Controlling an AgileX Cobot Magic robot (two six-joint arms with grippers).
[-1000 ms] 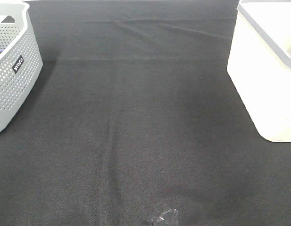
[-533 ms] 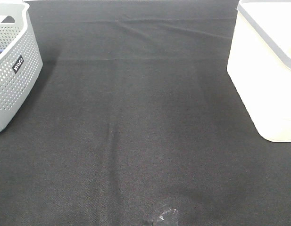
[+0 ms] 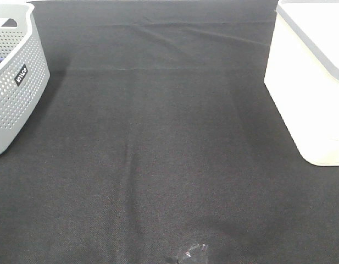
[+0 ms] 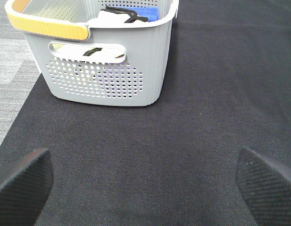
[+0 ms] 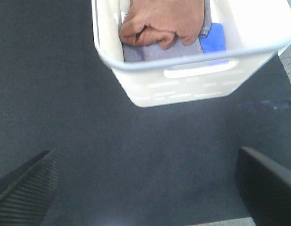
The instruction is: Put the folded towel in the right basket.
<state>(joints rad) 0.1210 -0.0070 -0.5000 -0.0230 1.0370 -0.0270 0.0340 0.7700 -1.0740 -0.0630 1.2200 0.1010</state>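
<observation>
From up high it's a wide stretch of black cloth (image 3: 158, 137), the grey perforated left basket (image 3: 15, 93) at one edge and the white right basket (image 3: 301, 93) at the other, well apart. Neither arm shows in this view. Glare washes out the white one up here, so its contents can't be read.

Switch to the right wrist camera and there it is: the brown towel (image 5: 162, 21) lies inside that white basket, bunched on top of a grey-lilac cloth (image 5: 159, 51), with a blue cloth (image 5: 213, 40) tucked beside them against the wall. The right gripper (image 5: 145, 188) hangs over bare cloth near the basket, jaws spread wide, nothing between them (only the two dark fingertips poke in at the picture's corners).

Over to the left wrist camera: the left gripper (image 4: 145, 188) is likewise spread wide and empty, facing the grey basket. This view gives what the high one hides: a yellow handle (image 4: 48, 26) on the rim and a jumble inside, with something white (image 4: 107, 19), a black strap (image 4: 124, 13) and a blue item (image 4: 146, 12).

At the near edge of the high view a small shiny scrap (image 3: 194, 254) sits on the cloth, too small to say what it is
</observation>
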